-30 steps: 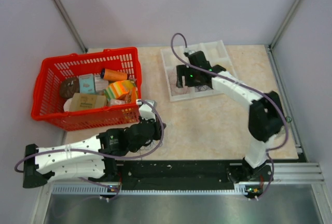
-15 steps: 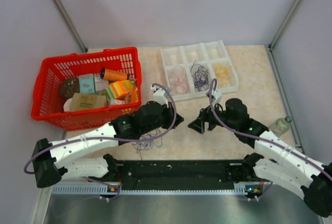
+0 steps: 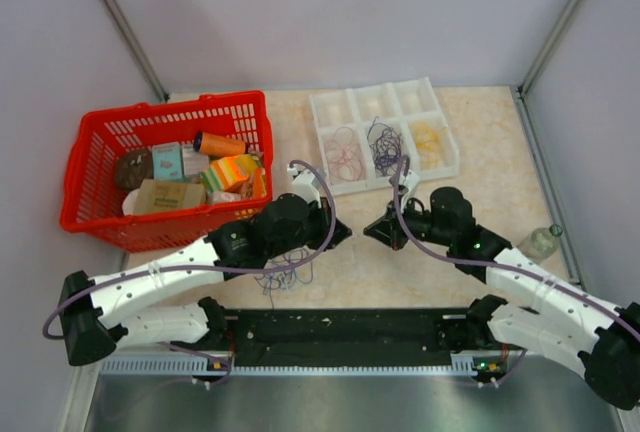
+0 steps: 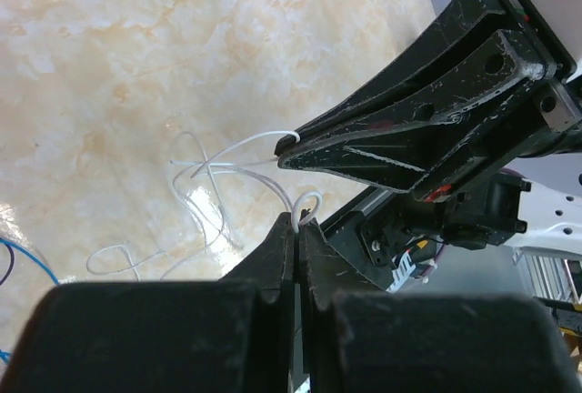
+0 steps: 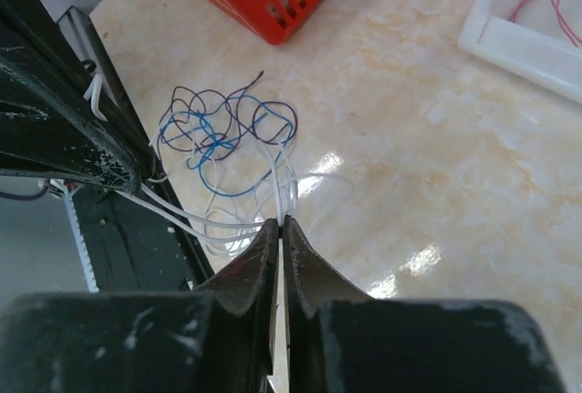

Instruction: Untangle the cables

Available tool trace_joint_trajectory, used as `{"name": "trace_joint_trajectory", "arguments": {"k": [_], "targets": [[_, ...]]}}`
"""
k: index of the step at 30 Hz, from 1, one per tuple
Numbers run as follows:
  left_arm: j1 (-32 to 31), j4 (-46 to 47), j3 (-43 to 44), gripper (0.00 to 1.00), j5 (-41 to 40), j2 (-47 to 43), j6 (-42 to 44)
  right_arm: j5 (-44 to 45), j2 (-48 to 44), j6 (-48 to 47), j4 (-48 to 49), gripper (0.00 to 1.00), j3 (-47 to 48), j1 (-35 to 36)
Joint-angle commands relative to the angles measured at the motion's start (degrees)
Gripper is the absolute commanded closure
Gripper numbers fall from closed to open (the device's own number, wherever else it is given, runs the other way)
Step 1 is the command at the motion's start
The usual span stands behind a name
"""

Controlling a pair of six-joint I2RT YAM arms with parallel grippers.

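The cables lie as a loose knot of blue, purple and white wires on the marble table, just below my left gripper. In the left wrist view my left gripper is shut on a white cable loop. My right gripper faces it, tips a few centimetres apart. The right wrist view shows my right gripper shut on white strands that run down to the tangled cables. White wire stretches between the two grippers.
A red basket full of boxes stands at the left. At the back sits a white compartment tray holding pink, dark and pale wires. A small bottle stands at the right edge; a black rail runs along the front.
My right arm swung from the tray down to the table middle and its jaws closed on the white cable. My left arm lifted its strand up and to the right.
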Motion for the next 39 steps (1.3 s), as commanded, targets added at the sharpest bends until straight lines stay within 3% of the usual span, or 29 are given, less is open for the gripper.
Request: {"name": "trace_joint_trajectory", "arguments": {"k": [1, 5, 6, 8, 10, 14, 18, 21, 24, 30, 32, 33, 34, 35, 39], "targets": [[0.44, 0.74, 1.18, 0.98, -0.42, -3.00, 0.51, -2.02, -0.58, 0.75, 4.38, 1.00, 2.09, 0.92], [0.61, 1.27, -0.23, 0.78, -0.77, -4.50, 0.86, -0.02, -0.57, 5.23, 7.46, 1.00, 1.47, 1.10], [0.61, 1.36, -0.84, 0.78, -0.95, -4.76, 1.03, 0.60, -1.27, 6.02, 7.38, 1.00, 1.82, 1.18], [0.70, 1.01, -2.16, 0.93, -1.65, -5.55, 1.12, 6.73, -3.63, 8.22, 3.27, 1.00, 3.74, 1.18], [0.70, 0.14, -3.83, 1.00, -2.96, -6.78, 1.03, 13.66, -6.88, 9.01, -2.52, 1.00, 7.34, 1.10], [0.79, -2.24, -9.27, 1.00, -6.92, -9.15, -0.55, 25.90, -13.13, 8.23, -12.82, 1.00, 17.96, 1.10], [0.79, 7.40, -14.81, 0.52, -0.08, -9.77, 2.80, 21.64, -10.60, 7.26, -18.54, 1.00, 28.61, 1.10], [0.70, 10.41, -13.95, 0.29, 1.95, -7.85, 3.75, 18.81, -10.06, 9.27, -18.29, 1.00, 31.26, 1.18], [-0.09, 10.24, -9.03, 0.23, 2.48, -5.65, 7.70, 18.71, -10.24, 11.65, -17.94, 1.00, 33.54, 1.18], [-5.44, 16.10, -7.52, 0.25, -3.14, -10.55, 18.24, 17.57, -7.78, 14.20, -20.22, 1.00, 40.66, 1.18], [-6.15, 19.80, -8.49, 0.21, -3.93, -12.57, 22.02, 17.05, -7.43, 14.47, -20.40, 1.00, 41.98, 1.10], [-6.15, 22.69, -9.28, 0.16, -4.72, -12.76, 23.00, 16.09, -7.17, 14.64, -20.22, 1.00, 42.51, 1.10], [-6.07, 25.07, -9.72, 0.04, -5.77, -12.41, 24.66, 15.38, -7.16, 15.16, -20.22, 1.00, 43.04, 1.10], [-5.81, 25.09, -8.59, 0.01, -6.83, -11.19, 25.20, 14.76, -7.08, 15.69, -20.05, 1.00, 43.30, 1.10], [-4.75, 22.19, -0.69, 0.01, -10.52, -3.99, 22.14, 12.13, -7.60, 19.46, -17.59, 1.00, 43.57, 1.27]]}}
